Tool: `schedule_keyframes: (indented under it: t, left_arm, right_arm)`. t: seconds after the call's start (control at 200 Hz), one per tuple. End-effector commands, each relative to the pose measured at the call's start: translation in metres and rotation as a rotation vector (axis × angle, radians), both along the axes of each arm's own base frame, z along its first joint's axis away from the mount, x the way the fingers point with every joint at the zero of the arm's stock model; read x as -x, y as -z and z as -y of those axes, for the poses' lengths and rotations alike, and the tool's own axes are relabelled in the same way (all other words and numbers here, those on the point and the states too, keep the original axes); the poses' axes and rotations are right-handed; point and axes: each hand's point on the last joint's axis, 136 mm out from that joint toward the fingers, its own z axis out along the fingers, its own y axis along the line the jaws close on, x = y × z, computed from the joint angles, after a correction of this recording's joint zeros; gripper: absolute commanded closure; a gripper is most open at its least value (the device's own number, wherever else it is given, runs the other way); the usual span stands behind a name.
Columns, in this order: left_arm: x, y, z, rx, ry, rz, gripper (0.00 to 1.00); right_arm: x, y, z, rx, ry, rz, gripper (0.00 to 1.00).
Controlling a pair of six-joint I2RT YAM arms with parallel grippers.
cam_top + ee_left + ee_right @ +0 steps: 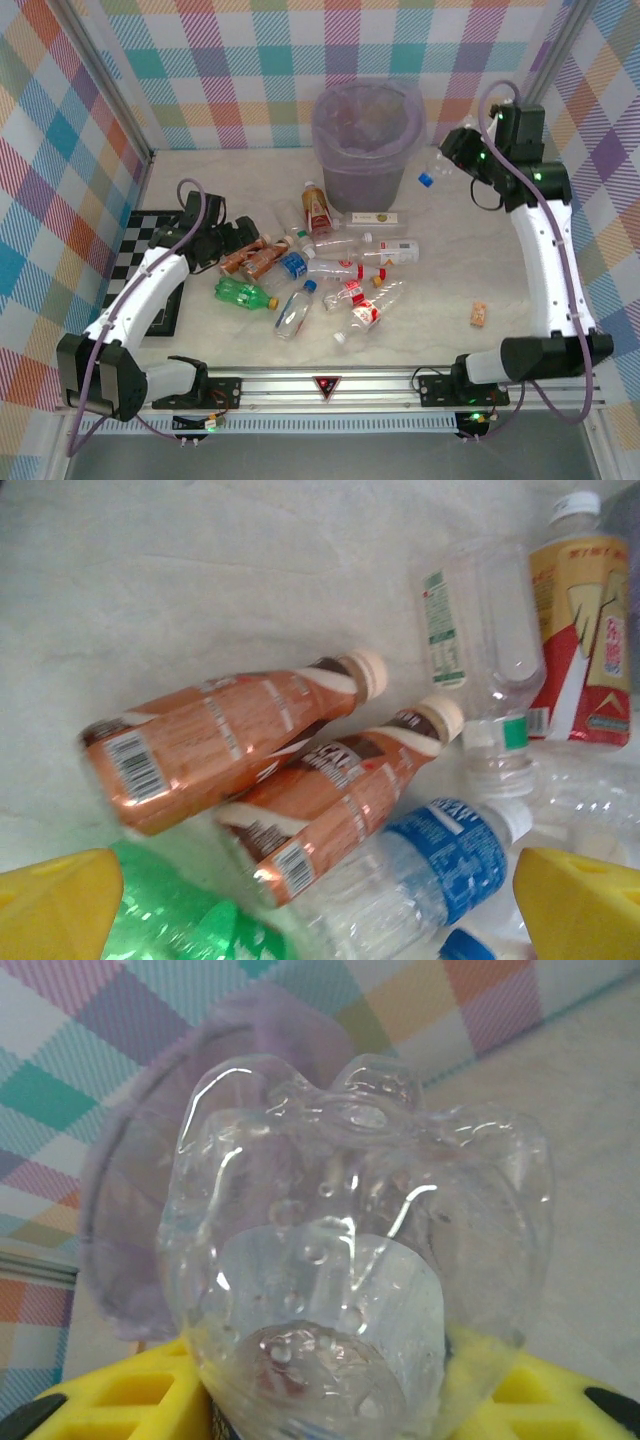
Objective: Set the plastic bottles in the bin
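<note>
Plastic bottles (330, 270), mostly clear, are being shown scattered on the pale surface (450, 290) in front of the round translucent lilac bin (368, 150). One clear blue-capped bottle (350, 1250) is being clamped by the right jaws just beside the bin's rim. The left jaws are being held wide apart above two brown bottles (230, 740).

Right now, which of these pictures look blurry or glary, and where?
Right wrist view: the clear bottle sits so close to the lens that bright glints streak its ridges, and the bin behind it is soft and out of focus. Left wrist view: the brown bottles look slightly smeared. Top external view: evenly lit and sharp, with only faint shadows.
</note>
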Motion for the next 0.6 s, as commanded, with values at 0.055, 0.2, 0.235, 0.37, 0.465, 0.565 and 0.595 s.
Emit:
schedule_keyframes:
  t: [0.055, 0.2, 0.235, 0.37, 0.465, 0.565, 0.595]
  left_arm:
    - [0.035, -0.006, -0.008, -0.091, 0.067, -0.07, 0.0]
    - [0.057, 0.002, -0.009, -0.096, 0.084, -0.118, 0.0]
    - [0.063, 0.003, -0.009, -0.095, 0.082, -0.128, 0.0]
    - [0.077, 0.008, -0.003, -0.022, 0.051, -0.15, 0.01]
    - [0.078, 0.013, 0.021, 0.147, 0.04, -0.136, 0.03]
    - [0.08, 0.016, 0.041, 0.262, 0.039, -0.113, 0.06]
    - [0.083, 0.016, 0.044, 0.266, 0.041, -0.109, 0.06]
  right_arm:
    - [-0.036, -0.043, -0.043, 0.003, -0.132, 0.116, 0.52]
    - [-0.067, -0.059, -0.082, 0.023, -0.223, 0.166, 0.53]
    - [-0.077, -0.057, -0.091, 0.04, -0.241, 0.171, 0.53]
    - [-0.114, -0.041, -0.113, 0.084, -0.261, 0.2, 0.53]
    - [-0.134, -0.022, -0.126, 0.108, -0.276, 0.19, 0.53]
    - [-0.15, 0.0, -0.134, 0.17, -0.275, 0.174, 0.52]
    - [-0.155, 0.007, -0.137, 0.212, -0.277, 0.18, 0.52]
